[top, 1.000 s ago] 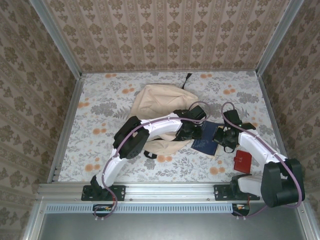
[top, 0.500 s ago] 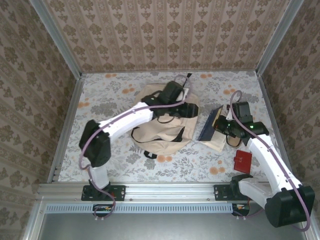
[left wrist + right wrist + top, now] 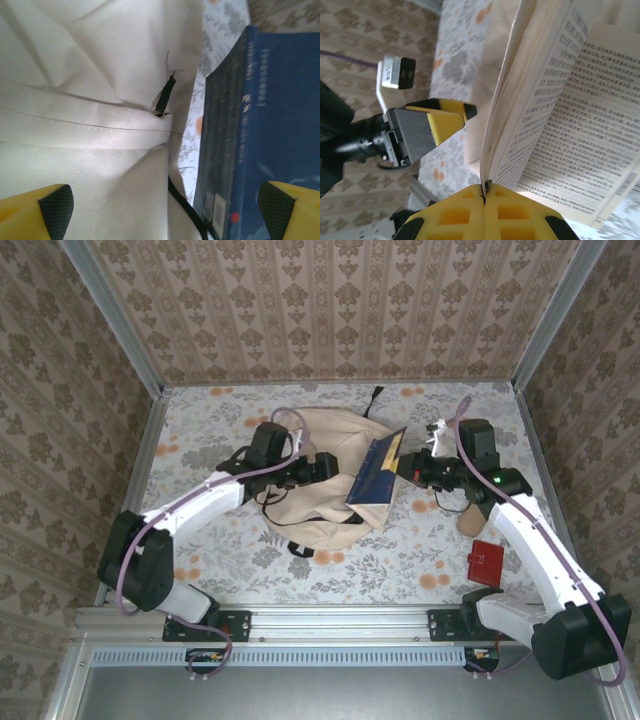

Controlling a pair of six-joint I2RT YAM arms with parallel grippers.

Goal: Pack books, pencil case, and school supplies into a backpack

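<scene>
Between my two tools, the navy book (image 3: 375, 470) hangs tilted above the right edge of the backpack (image 3: 335, 435), which lies on the bench (image 3: 200, 440). My right tool (image 3: 410, 467) is pinched shut on a thin leaf at the book's edge, so the pages fan open. The book's long axis slants down toward the bag. My left tool (image 3: 328, 468) gapes wide and empty over the fabric, just beside the spine, and is the nearer arm to spread the bag.

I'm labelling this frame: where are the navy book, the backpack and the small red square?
navy book (image 3: 372, 472): top external view, middle of its cover.
backpack (image 3: 338, 437): top external view, upper beige fabric.
small red square (image 3: 487, 562): top external view, its centre.
</scene>
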